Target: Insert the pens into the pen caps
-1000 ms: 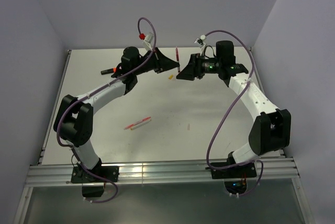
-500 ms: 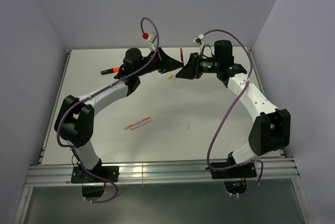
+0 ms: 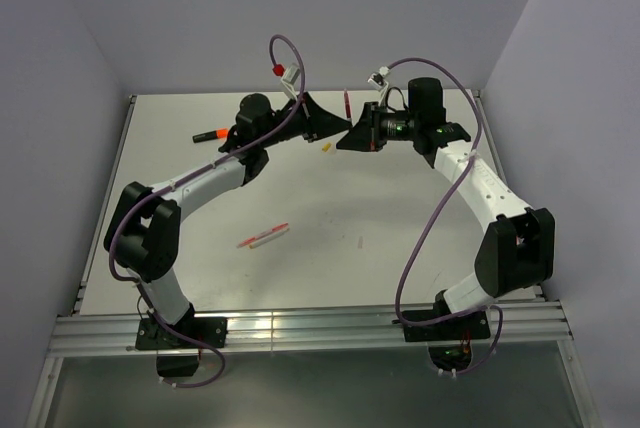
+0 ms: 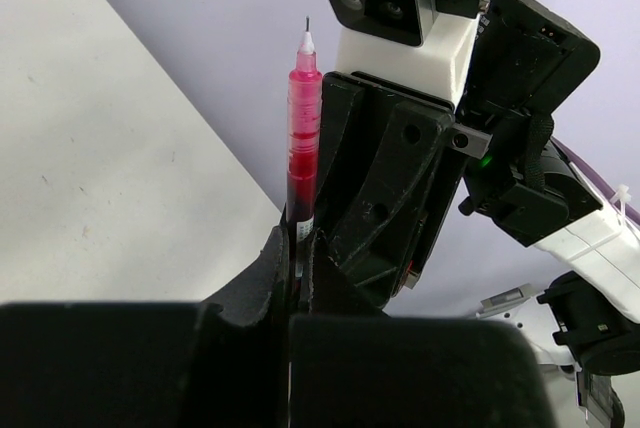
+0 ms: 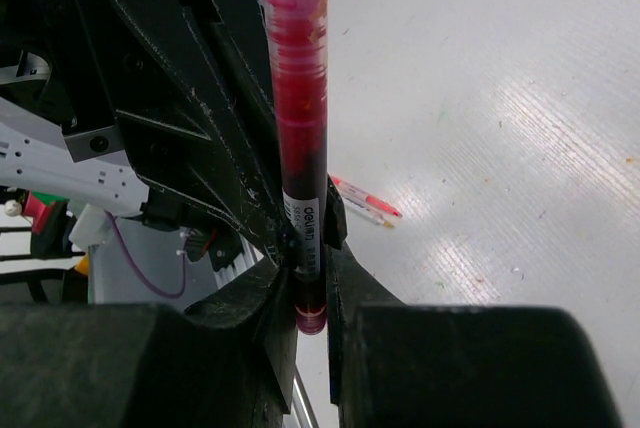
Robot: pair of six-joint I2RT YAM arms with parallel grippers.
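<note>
Above the far middle of the counter the left gripper and the right gripper are meeting tip to tip; both are pinching the same thin dark-red pen, jaws closed narrowly on its lower barrel; the pen is standing clear of the counter, its fine tip pointing away from both grippers. A stubby black marker with an orange tip is lying at the far left; a yellowish cap is lying just near of the grippers; red and white stick pens are lying together nearer, left of centre.
</note>
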